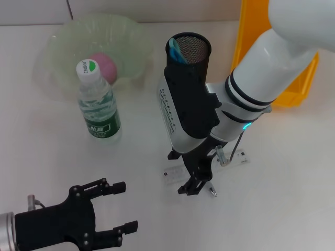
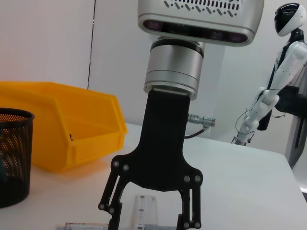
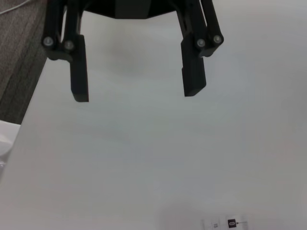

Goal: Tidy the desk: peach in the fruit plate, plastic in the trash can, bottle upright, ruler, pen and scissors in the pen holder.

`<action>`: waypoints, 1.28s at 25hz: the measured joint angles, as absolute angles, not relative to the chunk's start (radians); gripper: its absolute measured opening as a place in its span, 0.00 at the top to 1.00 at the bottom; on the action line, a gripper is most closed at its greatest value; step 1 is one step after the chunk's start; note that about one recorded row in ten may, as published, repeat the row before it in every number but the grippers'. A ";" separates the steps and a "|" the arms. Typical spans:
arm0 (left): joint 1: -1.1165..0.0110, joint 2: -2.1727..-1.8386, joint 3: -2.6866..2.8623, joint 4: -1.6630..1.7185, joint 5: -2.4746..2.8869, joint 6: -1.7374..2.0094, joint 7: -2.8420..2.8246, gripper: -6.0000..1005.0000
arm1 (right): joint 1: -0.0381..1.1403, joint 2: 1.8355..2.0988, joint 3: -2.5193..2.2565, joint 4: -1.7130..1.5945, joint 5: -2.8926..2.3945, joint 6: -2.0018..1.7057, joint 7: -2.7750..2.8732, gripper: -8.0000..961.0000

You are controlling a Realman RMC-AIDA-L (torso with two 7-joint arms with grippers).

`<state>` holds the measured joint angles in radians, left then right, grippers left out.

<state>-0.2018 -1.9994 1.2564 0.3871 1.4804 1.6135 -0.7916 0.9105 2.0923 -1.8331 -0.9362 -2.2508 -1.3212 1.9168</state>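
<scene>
Over the clear ruler (image 1: 230, 159), the right gripper (image 1: 198, 184) hangs released; left gripper (image 1: 118, 206) released.

Desk surface (image 1: 293, 198): bare white expanse on the right and near side, open to passage.
Bottle (image 1: 98, 107): upright, just in front of the fruit plate (image 1: 63, 47); blocks low approach to the plate from the near side.
Pen holder (image 1: 188, 52): mouth unobstructed from above; yellow bin (image 1: 251, 31) close on its right.
Right gripper (image 1: 198, 180): fingers spread, standing over the clear ruler (image 1: 238, 157), covering its middle.
Left gripper (image 1: 110, 206): fingers apart at the near-left corner, well away from everything.
</scene>
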 joint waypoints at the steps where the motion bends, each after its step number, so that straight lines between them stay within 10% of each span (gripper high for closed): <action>1: -0.202 -1.999 1.256 0.387 1.480 1.614 -0.792 0.21 | 0.911 2.092 -1.833 -0.936 -2.251 -1.321 1.917 0.18; 9: -0.203 -2.002 1.256 0.388 1.480 1.611 -0.792 0.21 | 0.915 2.092 -1.841 -0.923 -2.250 -1.315 1.923 0.18; 19: -0.209 -2.007 1.250 0.388 1.480 1.613 -0.781 0.21 | 0.916 2.092 -1.839 -0.916 -2.250 -1.303 1.947 0.59; 32: -0.226 -2.017 1.253 0.400 1.480 1.618 -0.787 0.21 | 0.810 2.082 -1.446 -1.305 -2.344 -1.451 2.129 0.59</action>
